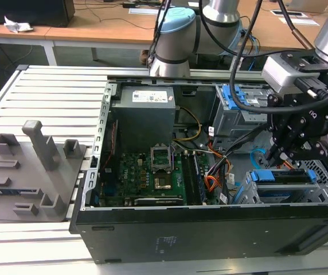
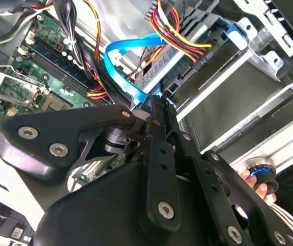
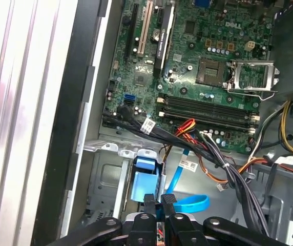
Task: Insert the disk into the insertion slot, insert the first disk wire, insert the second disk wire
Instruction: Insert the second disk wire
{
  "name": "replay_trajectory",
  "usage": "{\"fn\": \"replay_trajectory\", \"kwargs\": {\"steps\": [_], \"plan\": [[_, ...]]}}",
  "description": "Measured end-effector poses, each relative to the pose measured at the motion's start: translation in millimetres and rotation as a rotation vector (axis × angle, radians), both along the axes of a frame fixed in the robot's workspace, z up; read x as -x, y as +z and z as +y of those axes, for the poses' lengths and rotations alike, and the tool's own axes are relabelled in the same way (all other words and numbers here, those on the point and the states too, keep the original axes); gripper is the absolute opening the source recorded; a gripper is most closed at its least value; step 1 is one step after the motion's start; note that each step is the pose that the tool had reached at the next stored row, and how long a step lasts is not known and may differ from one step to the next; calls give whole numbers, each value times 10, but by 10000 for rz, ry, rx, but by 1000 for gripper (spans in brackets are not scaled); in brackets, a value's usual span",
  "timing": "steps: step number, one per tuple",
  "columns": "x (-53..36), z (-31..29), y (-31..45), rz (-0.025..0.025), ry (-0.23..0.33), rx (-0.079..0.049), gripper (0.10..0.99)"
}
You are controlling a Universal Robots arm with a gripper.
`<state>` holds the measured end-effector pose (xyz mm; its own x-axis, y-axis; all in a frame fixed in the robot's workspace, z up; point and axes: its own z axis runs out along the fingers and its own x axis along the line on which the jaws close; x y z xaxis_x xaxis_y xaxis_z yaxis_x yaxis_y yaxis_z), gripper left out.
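The disk (image 1: pixel 284 176), with blue side rails, lies inside the insertion slot (image 1: pixel 327 173) of the grey perforated cage at the exterior view's right. A black plug with red, yellow and black wires (image 2: pixel 200 55) sits against the disk's end (image 2: pixel 159 66). My gripper (image 1: pixel 281 152) hangs just above that end of the disk. In the second wrist view my gripper (image 2: pixel 154 101) is shut on the end of a flat blue disk wire (image 2: pixel 120 57), which loops away toward the motherboard. In the first wrist view the same blue wire (image 3: pixel 188 203) curls beside my gripper (image 3: pixel 159 199).
The open computer case (image 1: pixel 210 229) holds a motherboard (image 1: pixel 147 172), bundled cables (image 3: pixel 223 169) and a taller grey cage with a blue latch (image 1: pixel 237 98). A grey fixture block (image 1: pixel 32 172) lies at the exterior view's left. A person's fingers (image 2: pixel 253 185) rest near the case edge.
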<state>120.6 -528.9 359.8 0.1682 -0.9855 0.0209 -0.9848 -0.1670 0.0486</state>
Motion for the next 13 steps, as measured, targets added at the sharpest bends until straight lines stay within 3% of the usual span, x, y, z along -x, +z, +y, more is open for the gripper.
{"fn": "replay_trajectory", "kwargs": {"steps": [6, 10, 13], "plan": [[-115, -3, -47, 0, -1, 1, 161], [-149, -4, -116, 0, -1, 0, 161], [-151, -4, -118, 0, -2, 2, 161]]}}
